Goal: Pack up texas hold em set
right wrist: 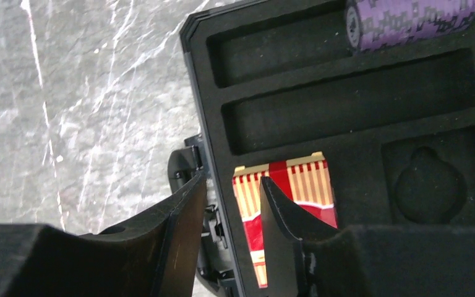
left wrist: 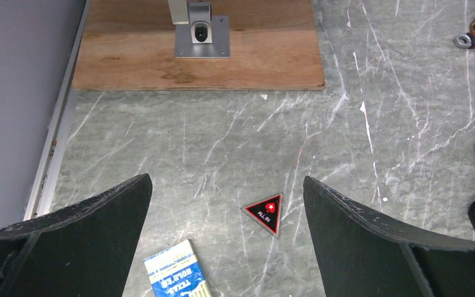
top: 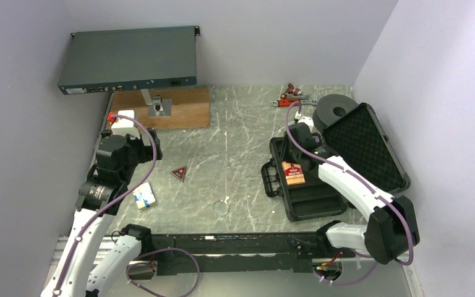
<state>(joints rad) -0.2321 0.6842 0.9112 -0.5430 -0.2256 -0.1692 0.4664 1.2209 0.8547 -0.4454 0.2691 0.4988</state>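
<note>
Card box, blue-white, lies on the table at the bottom edge of the left wrist view, long axis roughly up-frame, below the gap of the widely spread left claw, the nearer one.

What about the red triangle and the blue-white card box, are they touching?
Apart. The left wrist view shows a strip of bare table between the red triangle and the blue-white card box.

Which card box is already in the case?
The red card box: it sits in a foam slot of the open case. The blue-white card box lies out on the table.
</note>
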